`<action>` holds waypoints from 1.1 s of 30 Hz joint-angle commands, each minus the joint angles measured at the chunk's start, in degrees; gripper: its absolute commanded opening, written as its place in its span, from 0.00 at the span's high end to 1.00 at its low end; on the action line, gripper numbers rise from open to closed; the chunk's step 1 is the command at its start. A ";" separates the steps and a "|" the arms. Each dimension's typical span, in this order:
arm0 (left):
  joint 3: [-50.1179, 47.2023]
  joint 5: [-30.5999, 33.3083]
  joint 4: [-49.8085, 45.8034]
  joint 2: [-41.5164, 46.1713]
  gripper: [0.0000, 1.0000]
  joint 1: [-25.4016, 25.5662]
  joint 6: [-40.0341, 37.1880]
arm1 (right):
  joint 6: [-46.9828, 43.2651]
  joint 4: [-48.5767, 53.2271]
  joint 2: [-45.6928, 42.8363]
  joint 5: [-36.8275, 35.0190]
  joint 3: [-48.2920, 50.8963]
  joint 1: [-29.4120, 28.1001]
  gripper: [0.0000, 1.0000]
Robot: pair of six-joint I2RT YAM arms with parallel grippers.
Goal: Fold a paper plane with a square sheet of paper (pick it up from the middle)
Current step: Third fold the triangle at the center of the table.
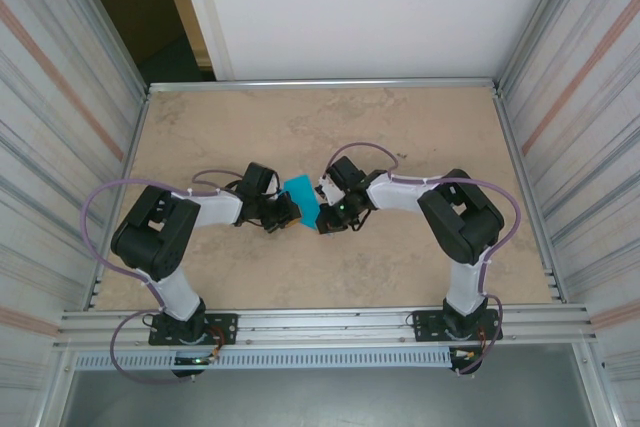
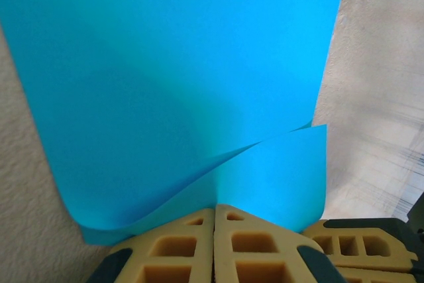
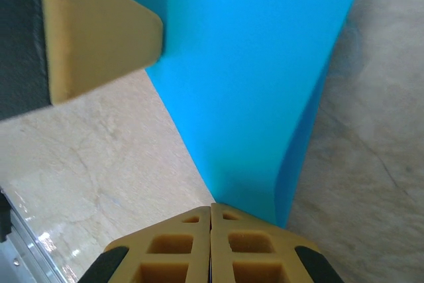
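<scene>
The paper (image 1: 301, 199) seemingly slants far-left to near-right.

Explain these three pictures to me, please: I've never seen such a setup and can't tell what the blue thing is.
These are two robot arms bolted at the near edge of a beige table, each ending in a two-finger gripper. The wide picture looks down from above and behind them. The other two come from cameras on the wrists, so each shows its own tan fingertips at the bottom. The blue thing is a sheet of paper, bent into folds. The left gripper and the right gripper both pinch it, jaws closed, holding it between them.
</scene>
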State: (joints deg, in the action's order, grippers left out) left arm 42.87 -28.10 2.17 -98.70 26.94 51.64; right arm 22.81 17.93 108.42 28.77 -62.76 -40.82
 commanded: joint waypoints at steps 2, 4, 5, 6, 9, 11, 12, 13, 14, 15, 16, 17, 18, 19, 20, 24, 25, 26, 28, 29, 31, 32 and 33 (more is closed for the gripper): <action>-2.58 7.78 -9.64 -4.29 0.91 -0.75 -1.10 | 1.53 -1.36 1.69 0.94 -2.19 -0.30 0.91; -2.65 7.78 -9.50 -4.27 0.91 -0.75 -1.10 | 1.62 -1.41 2.02 0.61 -2.19 -0.12 0.91; -2.62 7.67 -9.55 -4.29 0.91 -0.75 -1.19 | 1.51 -1.47 2.22 0.67 -2.19 0.02 0.91; -2.61 7.62 -9.53 -4.31 0.91 -0.75 -1.19 | 1.57 -1.39 2.50 0.75 -2.17 0.18 0.91; -2.60 7.62 -9.53 -4.42 0.91 -0.75 -1.19 | 1.45 -0.98 3.11 0.93 -2.11 0.64 0.91; -2.60 7.69 -9.52 -4.56 0.91 -0.79 -1.19 | 1.15 -0.74 3.22 0.99 -1.79 0.78 0.92; -2.54 7.77 -9.54 -4.61 0.91 -0.75 -1.23 | 0.95 -0.55 3.42 1.02 -1.70 0.77 0.92; -2.54 7.74 -9.62 -4.72 0.91 -0.81 -1.19 | 0.86 -0.35 3.45 1.02 -1.45 0.83 0.92; -2.54 7.80 -9.64 -4.82 0.91 -0.75 -1.19 | 0.66 -0.24 3.42 1.15 -1.10 0.96 0.92; -2.55 7.86 -9.66 -4.83 0.91 -0.75 -1.20 | 0.42 -0.11 3.34 1.21 -0.60 1.18 0.92; -2.52 7.89 -9.74 -4.92 0.91 -0.77 -1.28 | 0.31 -0.07 3.19 1.44 -0.16 1.31 0.92; -2.53 7.96 -9.88 -5.09 0.91 -0.75 -1.27 | 0.07 -0.07 2.96 1.55 0.49 1.58 0.92; -2.55 7.97 -9.95 -5.16 0.91 -0.75 -1.26 | -0.19 -0.09 2.61 1.65 1.07 1.86 0.92; -2.49 8.06 -10.07 -5.19 0.91 -0.75 -1.25 | -0.42 -0.07 2.30 1.81 1.58 2.07 0.92; -2.36 8.27 -10.32 -5.18 0.91 -0.84 -1.34 | -0.80 -0.07 1.86 2.05 2.25 2.34 0.92; -2.01 8.74 -11.16 -5.32 0.91 -1.07 -1.54 | -2.52 0.64 0.08 2.56 4.26 3.04 0.92; -1.99 8.78 -11.27 -5.30 0.91 -1.10 -1.64 | -2.90 0.93 -0.17 2.48 4.69 3.18 0.92; -1.92 8.76 -11.45 -5.36 0.91 -1.19 -1.67 | -3.27 1.18 -0.59 2.34 5.26 3.24 0.92; -1.74 8.63 -11.57 -5.22 0.91 -1.19 -1.78 | -3.46 1.32 -1.51 2.41 6.81 3.46 0.93; -1.69 8.67 -11.64 -5.16 0.91 -1.18 -1.87 | -3.43 1.28 -2.12 2.31 7.81 3.70 0.93; -1.64 8.67 -11.75 -5.06 0.91 -1.22 -1.93 | -3.36 1.32 -3.33 1.95 9.52 3.88 0.93; -1.50 8.63 -11.75 -5.08 0.91 -1.28 -1.89 | -3.30 1.39 -4.10 1.65 10.41 3.90 0.92; -1.44 8.61 -11.68 -5.02 0.91 -1.31 -1.93 | -3.30 1.36 -5.00 1.30 11.15 3.99 0.93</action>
State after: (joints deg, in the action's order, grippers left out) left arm 43.86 -28.75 1.26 -99.42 26.72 50.98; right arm 21.12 12.51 105.54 32.36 -55.13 -37.19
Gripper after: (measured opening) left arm 0.091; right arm 0.077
